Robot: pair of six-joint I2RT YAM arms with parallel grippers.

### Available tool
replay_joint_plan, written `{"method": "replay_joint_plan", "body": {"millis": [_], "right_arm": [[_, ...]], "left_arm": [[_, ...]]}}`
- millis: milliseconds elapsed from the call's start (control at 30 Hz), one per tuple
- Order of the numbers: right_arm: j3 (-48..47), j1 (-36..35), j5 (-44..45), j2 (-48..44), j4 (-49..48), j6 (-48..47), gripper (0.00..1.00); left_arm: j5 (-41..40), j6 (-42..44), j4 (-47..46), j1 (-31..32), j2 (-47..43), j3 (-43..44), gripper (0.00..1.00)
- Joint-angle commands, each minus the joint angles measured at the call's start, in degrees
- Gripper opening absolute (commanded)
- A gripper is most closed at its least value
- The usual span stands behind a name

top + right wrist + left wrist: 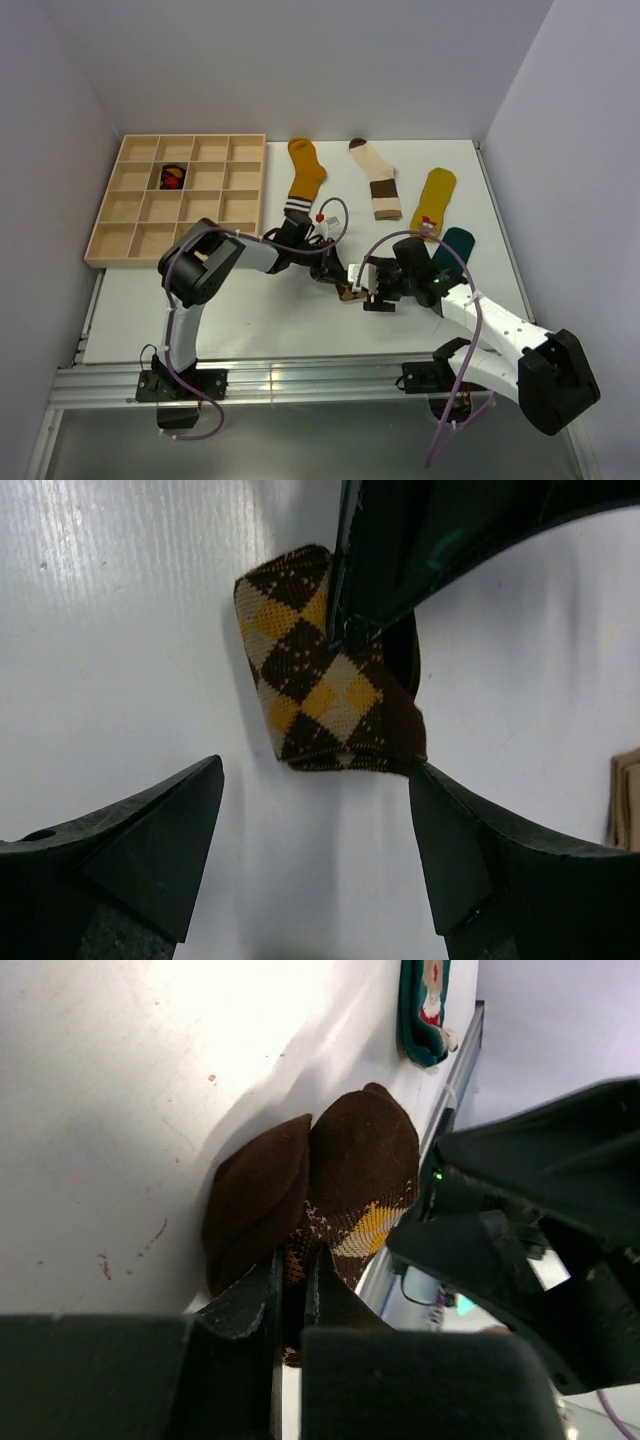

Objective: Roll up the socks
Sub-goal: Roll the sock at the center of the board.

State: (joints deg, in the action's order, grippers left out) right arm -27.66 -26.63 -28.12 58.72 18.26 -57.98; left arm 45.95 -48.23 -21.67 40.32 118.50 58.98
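My left pincer point(295, 1275) clenches the argyle sock point(320, 680); the right pincer point(315, 775) stands released. If left slips, the roll may unfold.

The left arm point(181, 325) and right arm point(497, 327) combine white links, black joints, black wedge-shaped fingers point(150, 850) and purple cables point(410, 234).

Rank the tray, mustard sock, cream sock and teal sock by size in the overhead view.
1. Tray, by far.
2. Mustard sock and cream sock: about alike, no ranking.
3. Teal sock shows least, but the right arm hides part of it.
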Motion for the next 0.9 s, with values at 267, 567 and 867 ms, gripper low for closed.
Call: {"method": "replay_joint_plan", "body": {"millis": [267,567,867], "right_arm": [[0.32,-7.55,7.54,7.37,-9.29,-3.19,0.82],[-1.69,-8.70,9.75,14.31,-12.81,-3.99,0.75],[-7.23,-8.70,9.93,21.52,-8.52,-1.88,0.24]], "left_arm": [[0.89,2.17,15.77,-1.91,7.10,1.75,0.00],[3.70,3.05,18.86,-2.52,9.38,5.09,0.00],[2.14,3.22,18.68,-2.70,7.46,5.09,0.16]]}}
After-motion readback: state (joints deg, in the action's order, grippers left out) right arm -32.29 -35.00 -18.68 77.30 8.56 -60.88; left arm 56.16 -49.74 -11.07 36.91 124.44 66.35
